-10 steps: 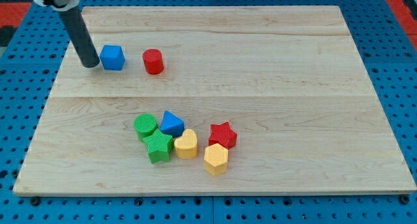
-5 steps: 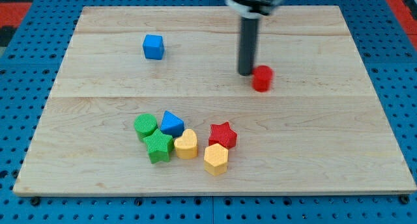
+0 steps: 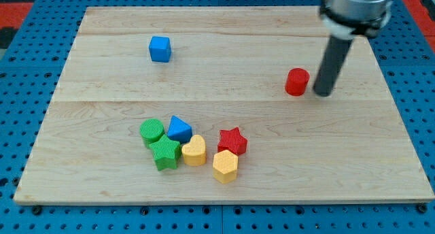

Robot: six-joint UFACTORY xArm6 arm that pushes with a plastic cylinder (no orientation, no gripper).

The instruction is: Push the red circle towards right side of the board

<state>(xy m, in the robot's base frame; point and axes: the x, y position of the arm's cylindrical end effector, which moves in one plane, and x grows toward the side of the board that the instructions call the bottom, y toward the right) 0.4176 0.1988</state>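
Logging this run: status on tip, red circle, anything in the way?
My tip just right of the red circle, small gap. Red circle right of board centre. Blue cube far left; nothing between circle and right edge but the tip.

A small red circle [image 3: 296, 81], a short cylinder with its flat face up, is sitting upright on the pale wooden desk [image 3: 224, 173], lying in the right half toward the view's top, apart from other blocks.

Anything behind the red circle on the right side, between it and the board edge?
Only my tip stands just right of the red circle, with a small gap. Past it is bare board. The rod hides a narrow strip of wood behind it.
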